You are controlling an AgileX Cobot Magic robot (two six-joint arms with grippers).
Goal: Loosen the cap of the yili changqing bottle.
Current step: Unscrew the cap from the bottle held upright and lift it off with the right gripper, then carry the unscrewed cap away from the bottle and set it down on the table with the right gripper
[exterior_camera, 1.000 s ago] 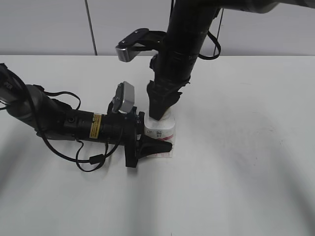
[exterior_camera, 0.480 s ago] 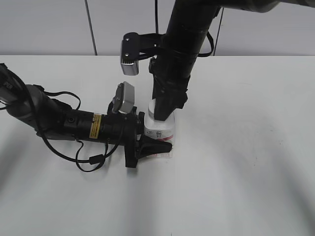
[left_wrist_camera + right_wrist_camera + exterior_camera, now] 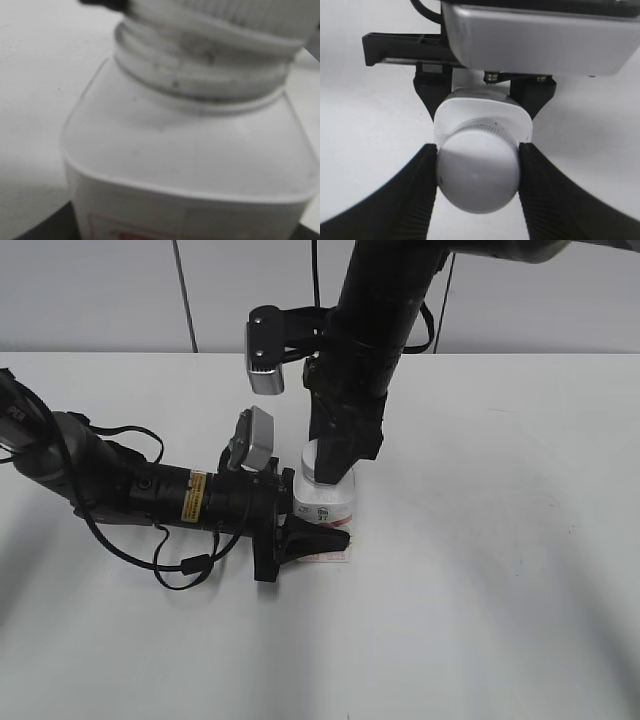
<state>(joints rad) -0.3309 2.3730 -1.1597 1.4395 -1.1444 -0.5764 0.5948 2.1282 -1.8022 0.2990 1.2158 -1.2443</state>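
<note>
The yili changqing bottle (image 3: pixel 328 510) stands upright on the white table, white with a pink-red label. My left gripper (image 3: pixel 312 535) comes in from the left and is shut on its body; the left wrist view is filled by the bottle's shoulder (image 3: pixel 190 155) and threaded neck. My right gripper (image 3: pixel 330 465) comes down from above and is shut on the white ribbed cap (image 3: pixel 478 170), one black finger on each side. The bottle's square shoulder (image 3: pixel 520 122) shows under the cap. The cap (image 3: pixel 250 20) also shows at the top of the left wrist view.
The white table (image 3: pixel 500 540) stretches around the bottle. A grey wall runs along the back. The left arm and its cables (image 3: pixel 130 490) lie low across the table's left side. The right arm's wrist camera (image 3: pixel 265 350) sticks out to the left above the bottle.
The right wrist has turned about its vertical axis on the cap: its camera swung from pointing up-left to hanging at the left. The left arm and the bottle stayed put.
</note>
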